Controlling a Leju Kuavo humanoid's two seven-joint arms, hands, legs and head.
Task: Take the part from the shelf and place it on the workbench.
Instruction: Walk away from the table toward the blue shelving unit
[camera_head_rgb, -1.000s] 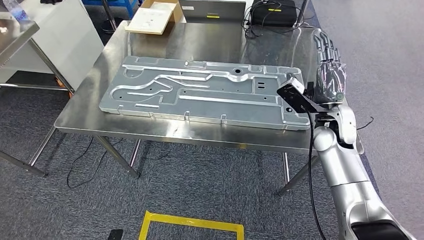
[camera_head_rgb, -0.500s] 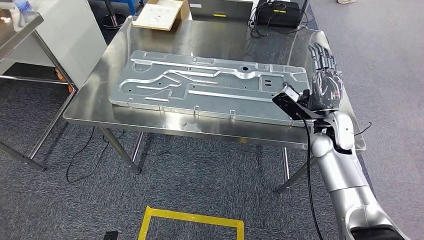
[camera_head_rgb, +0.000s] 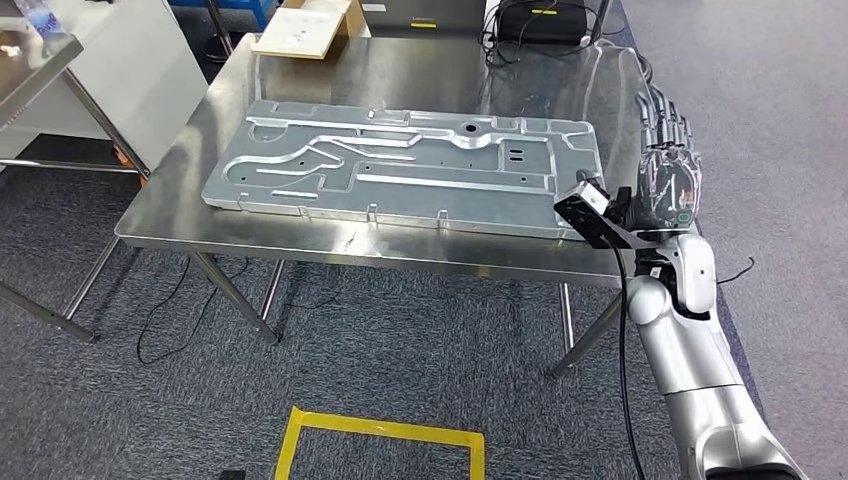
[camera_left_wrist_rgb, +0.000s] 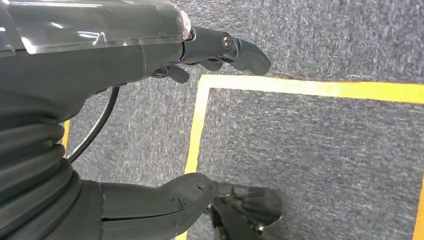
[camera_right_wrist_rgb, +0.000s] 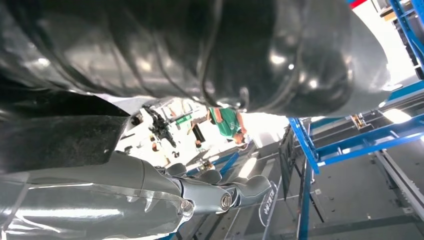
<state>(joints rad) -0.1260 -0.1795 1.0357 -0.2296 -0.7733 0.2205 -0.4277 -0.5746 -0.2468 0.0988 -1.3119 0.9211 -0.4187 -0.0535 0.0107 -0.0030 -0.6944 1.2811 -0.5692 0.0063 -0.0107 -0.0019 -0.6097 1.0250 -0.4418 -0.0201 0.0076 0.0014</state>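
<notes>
The part (camera_head_rgb: 400, 170), a long flat grey metal panel with pressed ribs and holes, lies flat on the steel workbench (camera_head_rgb: 300, 248), reaching almost from end to end. My right hand (camera_head_rgb: 668, 165) is raised just off the panel's right end at the bench's right edge, fingers stretched out and apart, holding nothing. The right wrist view shows the same hand (camera_right_wrist_rgb: 200, 195) empty, its fingers extended. My left hand (camera_left_wrist_rgb: 100, 65) hangs over the carpet, its fingers (camera_left_wrist_rgb: 235, 50) and thumb apart with nothing between them.
A cardboard box (camera_head_rgb: 305, 28) and a black device with cables (camera_head_rgb: 545, 20) sit at the bench's far edge. A second steel table (camera_head_rgb: 35, 60) stands at the left. Yellow floor tape (camera_head_rgb: 380, 432) marks a square in front. Blue racks (camera_right_wrist_rgb: 310, 145) and a person (camera_right_wrist_rgb: 227, 122) stand far off.
The whole view has shifted, so the camera moved. The panel stays flat on the bench. My right hand stays empty by the panel's right end, now a little further to the right.
</notes>
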